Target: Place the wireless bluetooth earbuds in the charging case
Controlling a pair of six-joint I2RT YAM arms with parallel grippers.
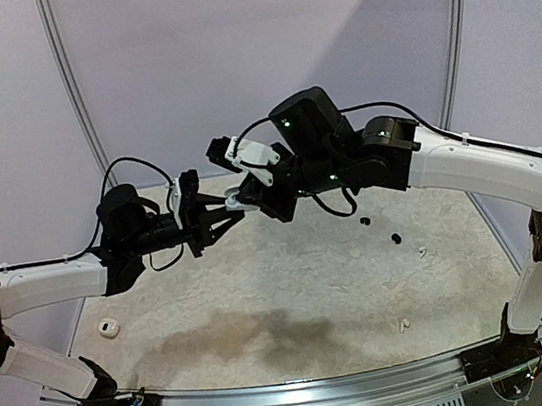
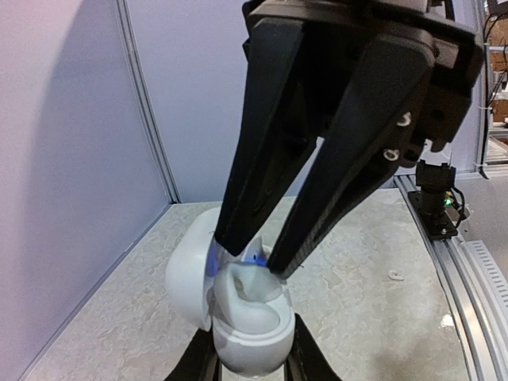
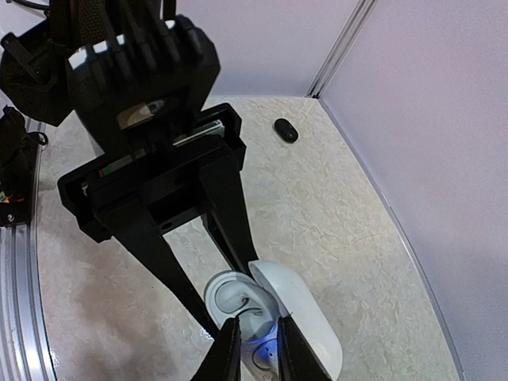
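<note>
White and pebble-shaped, the charging case [image 2: 250, 341] is held up off the table [image 1: 292, 281], just left of centre in the top view, with its lid [image 2: 186, 282] swung open to one side. The left gripper [image 1: 230, 212] is clamped tight on the lower shell, one finger on each flank. The right gripper [image 2: 254, 260] reaches into the open mouth from above, its jaws only a sliver apart. A blue glow shows between the tips, which cover the well, so it cannot be told whether an earbud is pinched there.

Two black earbuds [image 1: 364, 220] lie on the table right of centre, close under the right forearm. Two white earbuds [image 1: 421, 251] lie farther right and lower right, well apart from each other and from the case. A second white case [image 1: 108, 328] sits at lower left, beside the left arm. In the right wrist view a black oval thing [image 3: 286, 129] lies at upper centre, near the wall corner. A brownish stain [image 1: 239, 334] marks the pale mottled table at lower centre, just above the silver rail [image 1: 309, 400]
</note>
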